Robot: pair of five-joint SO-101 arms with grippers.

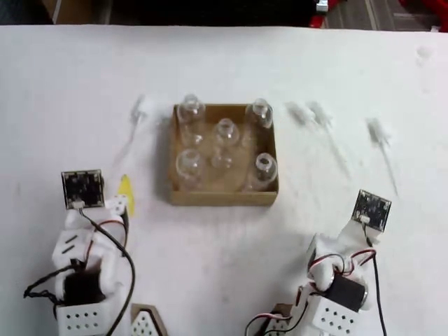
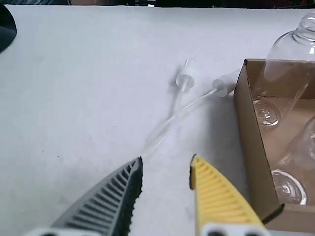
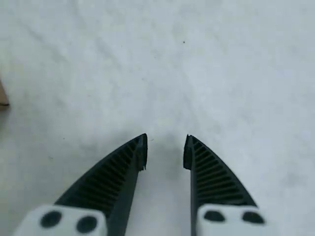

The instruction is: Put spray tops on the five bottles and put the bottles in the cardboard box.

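The cardboard box (image 1: pixel 224 194) sits mid-table holding several clear bottles (image 1: pixel 190 112) that stand upright with bare necks. In the left wrist view the box wall (image 2: pixel 248 142) and the bottles (image 2: pixel 290 54) are close by. Two white spray tops (image 2: pixel 184 78) (image 2: pixel 224 84) with long thin tubes lie on the table beside the box, ahead of my left gripper (image 2: pixel 166 164), which is open and empty. More spray tops (image 1: pixel 308 113) (image 1: pixel 378 129) lie to the right of the box. My right gripper (image 3: pixel 165 145) is open over bare white table, holding nothing.
The white table (image 1: pixel 224 63) stretches wide around the box. Both arm bases (image 1: pixel 84 308) (image 1: pixel 336 301) stand at the near edge. A brown corner of the box (image 3: pixel 2 97) shows at the edge of the right wrist view.
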